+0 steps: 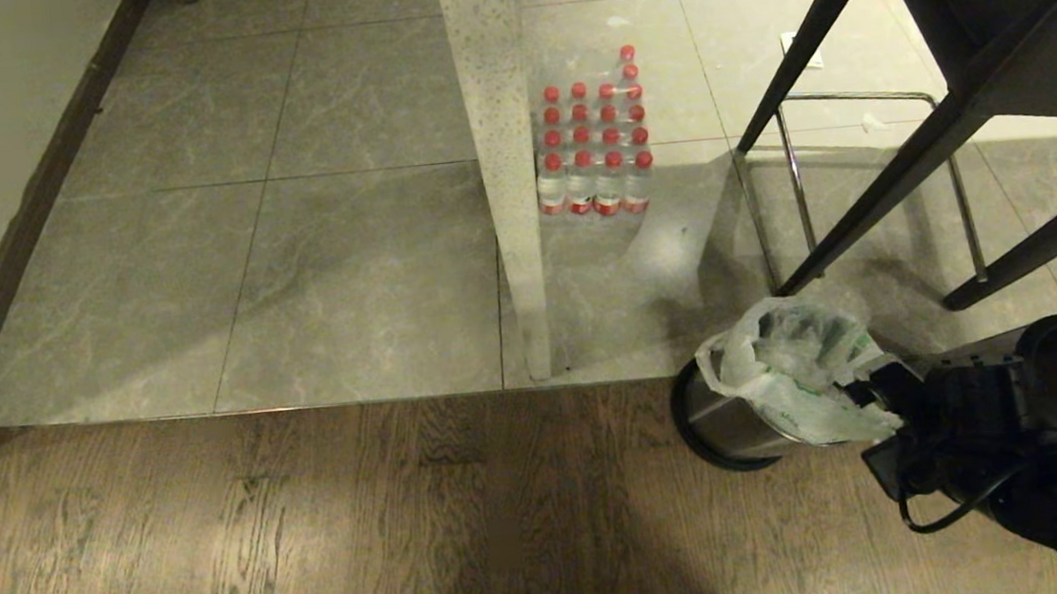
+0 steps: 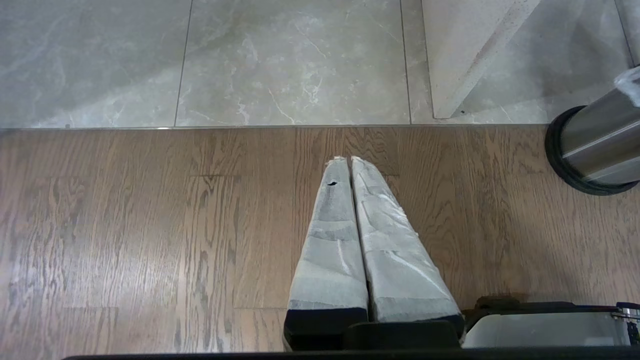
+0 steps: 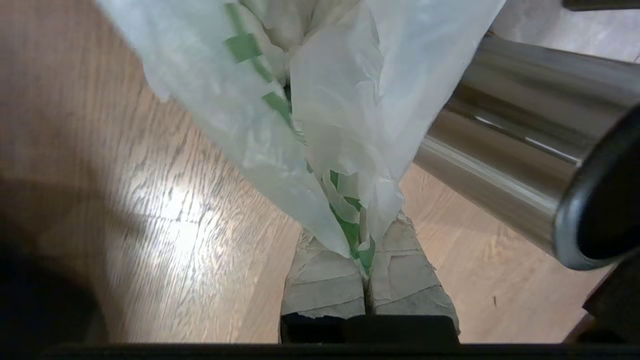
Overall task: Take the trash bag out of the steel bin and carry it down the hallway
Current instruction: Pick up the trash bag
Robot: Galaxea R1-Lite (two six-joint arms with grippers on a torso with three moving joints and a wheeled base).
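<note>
Trash bag [image 1: 788,365] in tilted steel bin [image 1: 730,418], its edge pinched by right tool [image 3: 365,235].

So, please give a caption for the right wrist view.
Right gripper shut on the bag, beside the steel bin.

Black robot arm with pale, tape-wrapped claws

The right arm [image 1: 1008,418] is a bulky matte-black housing of rounded joint shells, with a thin black cable looping beneath its wrist. The right claw [image 3: 367,240] has two long tapering fingers [image 3: 320,285] wrapped in wrinkled greyish-white tape, set on a black rectangular base. The left claw [image 2: 348,161] matches it: twin wedge-shaped fingers [image 2: 330,250] in creased, scuffed pale tape, one with a small dark nick near its tip, rising from a black block beside a whitish casing part.
</note>
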